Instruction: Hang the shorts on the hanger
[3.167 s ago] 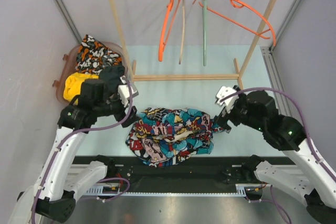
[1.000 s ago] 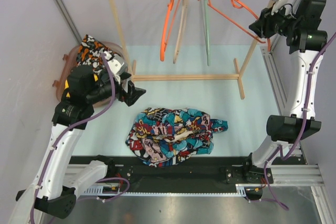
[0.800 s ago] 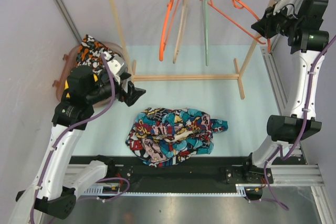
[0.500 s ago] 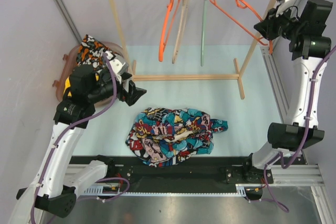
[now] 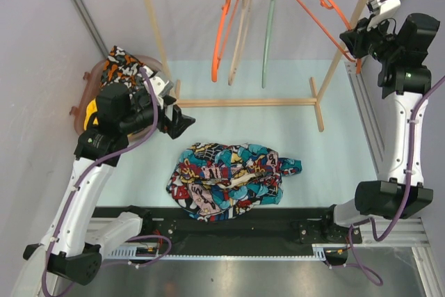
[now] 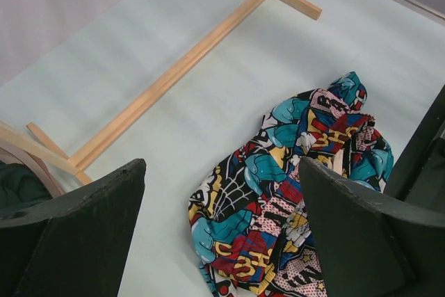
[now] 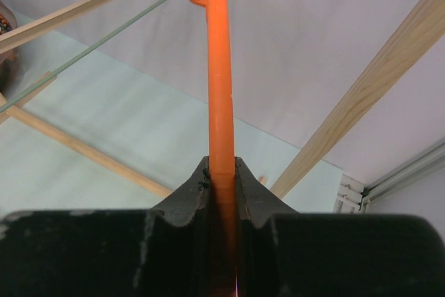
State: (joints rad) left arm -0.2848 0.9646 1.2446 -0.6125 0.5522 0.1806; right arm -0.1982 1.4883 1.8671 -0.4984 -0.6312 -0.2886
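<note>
The shorts point(image 5: 229, 182) lie crumpled on the pale table near the front, and they also fill the lower right of the left wrist view point(image 6: 292, 193). The hanger point(image 5: 316, 12), thin orange rod, hangs by its hook on the rail at the upper right, tilted. My right gripper point(image 5: 350, 41) is raised beside the rack's right post and shut on the hanger's lower corner. The rod point(image 7: 219, 67) runs straight up out of the closed jaws point(image 7: 222, 168). My left gripper point(image 5: 182, 122) hovers open above and left of the shorts, with nothing between its fingers point(image 6: 221, 172).
A wooden rack point(image 5: 243, 102) spans the back. On its rail hang a thicker orange hanger point(image 5: 222, 26), a beige one point(image 5: 240, 26) and a pale green one point(image 5: 268, 33). At the left, a basket point(image 5: 80, 102) holds a patterned garment point(image 5: 125, 67) and a yellow one point(image 5: 97, 113).
My right arm rose from the table to the rack and shut on the hanger, which has moved slightly right. My left gripper lifted and turned slightly.
</note>
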